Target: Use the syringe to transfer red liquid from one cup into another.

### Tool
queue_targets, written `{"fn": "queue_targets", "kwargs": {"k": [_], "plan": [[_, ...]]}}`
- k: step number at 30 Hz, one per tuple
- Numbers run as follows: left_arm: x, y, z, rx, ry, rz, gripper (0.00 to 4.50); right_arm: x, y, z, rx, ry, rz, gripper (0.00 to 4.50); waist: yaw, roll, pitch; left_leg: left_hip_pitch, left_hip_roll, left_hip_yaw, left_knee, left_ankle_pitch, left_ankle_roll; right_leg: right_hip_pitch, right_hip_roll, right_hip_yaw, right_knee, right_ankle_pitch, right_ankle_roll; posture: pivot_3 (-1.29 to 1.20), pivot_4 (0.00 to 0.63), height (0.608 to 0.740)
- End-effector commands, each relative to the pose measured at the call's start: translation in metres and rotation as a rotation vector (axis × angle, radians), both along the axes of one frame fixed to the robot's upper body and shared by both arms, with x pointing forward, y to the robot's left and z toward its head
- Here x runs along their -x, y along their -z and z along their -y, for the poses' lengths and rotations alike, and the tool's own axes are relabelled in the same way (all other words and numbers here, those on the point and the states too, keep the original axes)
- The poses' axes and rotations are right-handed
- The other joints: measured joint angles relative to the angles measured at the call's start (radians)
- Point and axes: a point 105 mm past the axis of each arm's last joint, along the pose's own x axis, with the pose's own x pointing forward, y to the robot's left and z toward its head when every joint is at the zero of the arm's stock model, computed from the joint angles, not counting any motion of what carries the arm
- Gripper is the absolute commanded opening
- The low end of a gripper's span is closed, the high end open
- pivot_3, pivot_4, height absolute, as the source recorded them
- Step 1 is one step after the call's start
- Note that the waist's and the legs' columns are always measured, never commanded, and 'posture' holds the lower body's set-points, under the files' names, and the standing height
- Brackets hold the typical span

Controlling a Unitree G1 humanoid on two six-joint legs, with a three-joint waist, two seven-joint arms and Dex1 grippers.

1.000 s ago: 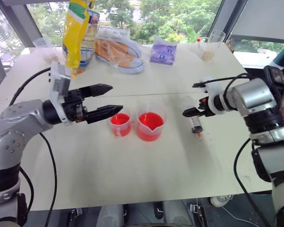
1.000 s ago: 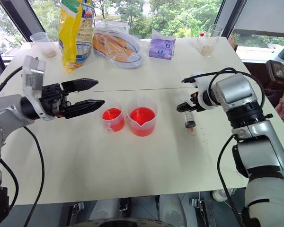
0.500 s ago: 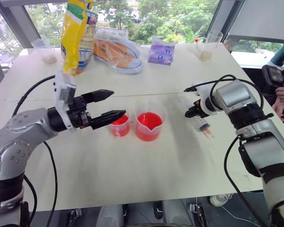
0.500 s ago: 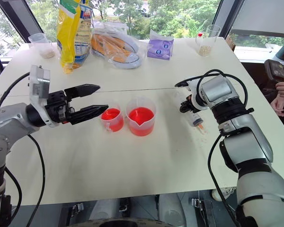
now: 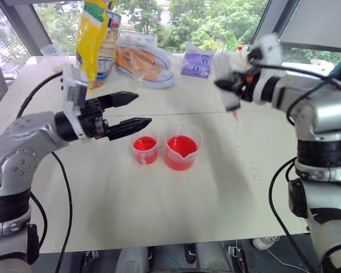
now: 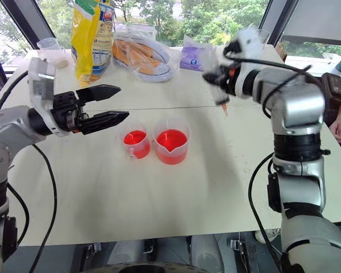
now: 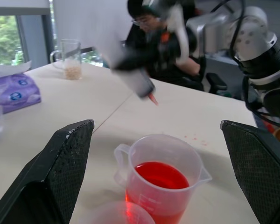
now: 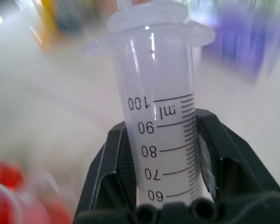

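table (image 5: pixel 176 216): pale top, near edge bare and roomy in front of both cups; far edge crowded with yellow bag (image 5: pixel 94 40), bread pack (image 5: pixel 142 60), purple pouch (image 5: pixel 196 61)
spouted beaker (image 5: pixel 182 152): mid-table, red liquid (image 5: pixel 181 147) inside, just beside smaller cup (image 5: pixel 145 150), also red
left gripper (image 5: pixel 137 110): fingers spread wide, holding nothing, level, above and just left of smaller cup
right gripper (image 8: pixel 164 154): clamped on syringe (image 8: pixel 161 116) barrel
syringe: lifted off table, reddish tip down, up and right of beaker, well apart from it
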Motion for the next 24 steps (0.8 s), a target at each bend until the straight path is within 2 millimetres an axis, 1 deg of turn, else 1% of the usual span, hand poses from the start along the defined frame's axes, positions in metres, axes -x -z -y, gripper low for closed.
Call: {"fn": "queue_targets", "kwargs": {"k": [1,3,6,8,13,19,24], "plan": [[-0.003,-0.012,0.002,-0.024,0.035,0.044,4.50,0.039,-0.033,-0.022,-0.170,-0.178,0.209,1.36,-0.003,0.000,0.000,0.001,0.000,0.000,0.000,0.000,0.000,0.000,0.000,0.000,0.000,0.000,0.000,0.00,0.150,0.740],[-0.006,-0.016,0.002,-0.030,0.049,0.048,4.50,0.050,-0.034,-0.032,-0.234,-0.242,0.221,1.36,-0.004,0.000,0.000,0.001,0.000,0.000,0.000,0.000,-0.001,0.001,0.000,0.000,0.001,0.000,0.000,0.00,0.150,0.740],[-0.012,-0.024,0.006,-0.036,0.081,0.063,4.50,0.070,-0.030,-0.052,-0.403,-0.400,0.217,1.36,-0.003,0.000,0.000,0.002,0.000,0.000,0.000,0.001,-0.002,0.001,0.000,0.000,0.001,0.000,0.000,0.00,0.150,0.740],[-0.013,-0.029,0.008,-0.039,0.104,0.073,4.50,0.075,-0.016,-0.061,-0.420,-0.439,0.214,1.36,-0.003,0.001,0.000,0.002,0.000,0.000,0.000,0.001,-0.002,0.001,0.001,0.000,0.001,0.000,0.000,0.00,0.150,0.740],[-0.015,-0.037,0.016,-0.050,0.150,0.084,4.50,0.075,0.025,-0.078,-0.443,-0.463,0.191,1.36,-0.003,0.001,0.000,0.002,-0.001,0.000,0.000,0.001,-0.002,0.002,0.000,0.000,0.000,0.000,0.000,0.00,0.150,0.740],[-0.014,-0.039,0.027,-0.055,0.191,0.085,4.50,0.065,0.075,-0.083,-0.375,-0.412,0.167,1.36,-0.004,0.001,0.000,0.002,0.000,-0.001,0.000,0.001,-0.002,0.002,0.000,0.000,0.001,0.000,0.000,0.00,0.150,0.740],[-0.013,-0.035,0.036,-0.056,0.224,0.074,4.50,0.063,0.100,-0.085,-0.310,-0.380,0.151,1.36,-0.004,0.001,0.000,0.003,0.000,-0.001,0.000,0.001,-0.002,0.002,0.000,0.000,0.001,0.000,0.000,0.00,0.150,0.740]]}}
